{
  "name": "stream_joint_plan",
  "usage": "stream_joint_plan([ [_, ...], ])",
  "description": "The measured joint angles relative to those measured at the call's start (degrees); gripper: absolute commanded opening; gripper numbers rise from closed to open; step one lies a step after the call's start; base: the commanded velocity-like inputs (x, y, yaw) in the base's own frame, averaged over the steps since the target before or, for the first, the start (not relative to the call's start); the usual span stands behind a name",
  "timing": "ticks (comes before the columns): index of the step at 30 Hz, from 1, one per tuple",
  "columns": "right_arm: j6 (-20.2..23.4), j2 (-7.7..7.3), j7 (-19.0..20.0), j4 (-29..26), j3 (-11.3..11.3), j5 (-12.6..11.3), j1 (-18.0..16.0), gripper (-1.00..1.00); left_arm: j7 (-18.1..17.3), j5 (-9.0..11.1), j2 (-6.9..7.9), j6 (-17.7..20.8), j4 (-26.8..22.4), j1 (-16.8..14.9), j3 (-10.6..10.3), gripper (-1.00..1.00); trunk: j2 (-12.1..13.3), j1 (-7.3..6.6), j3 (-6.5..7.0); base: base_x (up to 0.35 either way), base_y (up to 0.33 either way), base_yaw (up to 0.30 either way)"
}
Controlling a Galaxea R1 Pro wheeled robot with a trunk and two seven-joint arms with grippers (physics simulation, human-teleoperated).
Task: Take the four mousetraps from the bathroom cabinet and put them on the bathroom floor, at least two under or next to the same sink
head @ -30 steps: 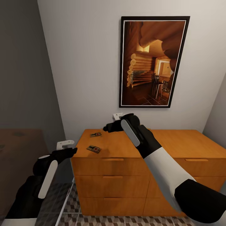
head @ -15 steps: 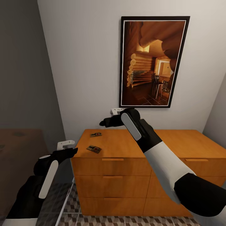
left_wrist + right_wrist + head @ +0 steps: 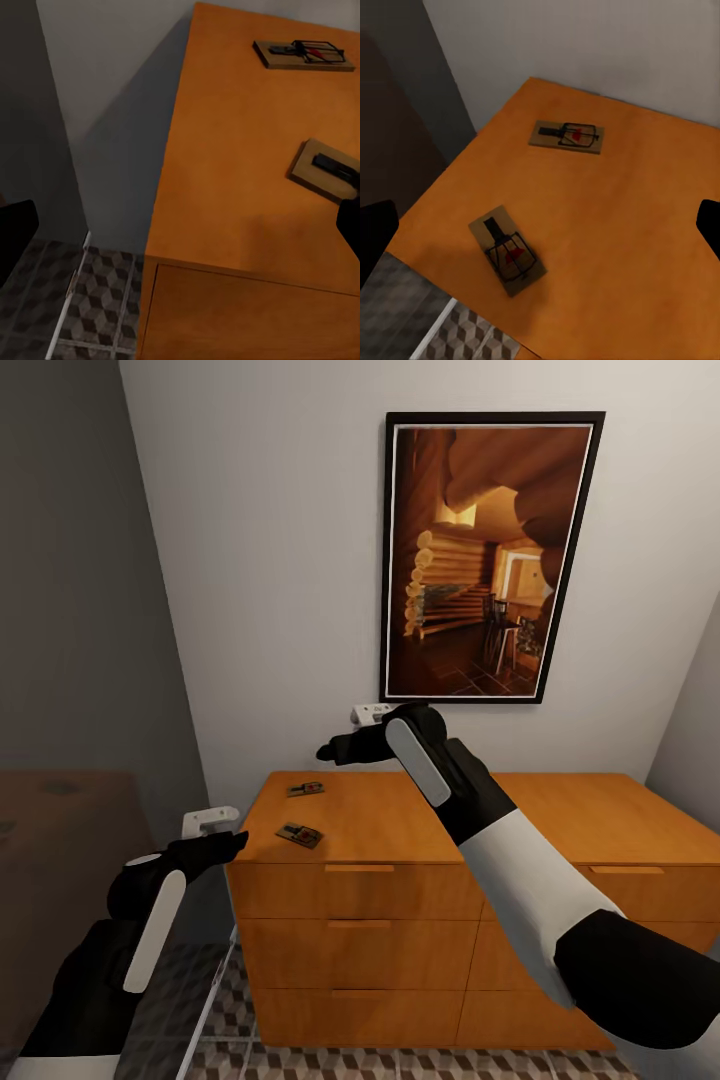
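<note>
At nine o'clock low in the head view, the left gripper (image 3: 215,830) is held off the cabinet's left end, above the bathroom floor (image 3: 230,1000); its fingers are seen spread at the edges of the left wrist view, with nothing between them. Just to its right, the cabinet (image 3: 560,820) is seen against the wall, its flat top carrying two mousetraps at the left end. The near mousetrap (image 3: 299,835) is laid close to the front edge; the far mousetrap (image 3: 306,789) is set back at its twelve o'clock, apart from it. Both are picked out again from the right wrist, near (image 3: 508,250) and far (image 3: 567,136). Above the top, at centre, the right gripper (image 3: 345,737) is hung clear of the wood, fingers parted and empty. A framed picture (image 3: 490,555) is mounted on the wall at one o'clock.
</note>
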Motion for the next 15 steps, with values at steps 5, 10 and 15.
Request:
stream_joint_plan([
  [5,0.00,0.00,0.00,0.04,-0.02,-0.04,-0.01,1.00,-0.02,0.01,0.00,0.04,0.02,-0.02,-0.03,1.00,0.00,-0.01,0.00,0.036,0.000,0.000],
  [10,0.00,0.00,0.00,0.08,0.02,-0.05,-0.01,1.00,0.00,-0.03,-0.03,0.01,0.07,0.01,-0.04,1.00,-0.01,-0.02,0.00,0.184,0.000,0.000],
  [15,0.00,0.00,0.00,0.06,0.06,-0.06,-0.01,1.00,0.00,-0.06,-0.03,-0.06,0.10,0.00,-0.01,1.00,0.00,-0.02,0.00,0.238,0.000,0.000],
])
